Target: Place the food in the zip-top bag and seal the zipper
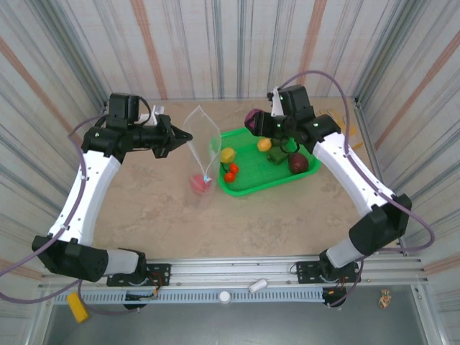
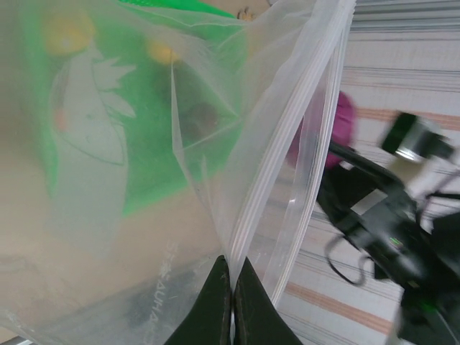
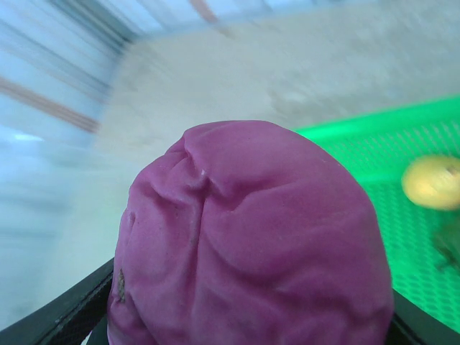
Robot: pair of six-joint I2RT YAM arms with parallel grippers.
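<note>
Magenta piece [image 3: 251,237] sits right up against the right wrist lens, wrinkled, its lower edge cut off by the frame. The right gripper [image 1: 260,119] is clamped on it. Only slivers of the dark fingers [image 3: 68,313] show at the bottom corners, and the contact faces are hidden behind the piece. From above, the piece hangs over the far edge of the green tray [image 1: 248,188].

Zip-top bag [image 1: 201,147] stands upright on the table [image 1: 144,208] just left of the tray, mouth open at the top. The left gripper [image 2: 231,280] has its fingers pressed together, pinching the bag's rim at the zipper [image 2: 287,165]. A pink-red piece [image 1: 200,182] lies at the bag's bottom.

In the left wrist view, the bag film blurs the tray to a green patch with yellow smears.

In the tray are a yellow piece [image 1: 228,154], two tomatoes [image 1: 231,172], an orange piece [image 1: 264,144], a dark green piece [image 1: 277,155] partly hidden under the right arm, and a maroon piece [image 1: 299,164].
</note>
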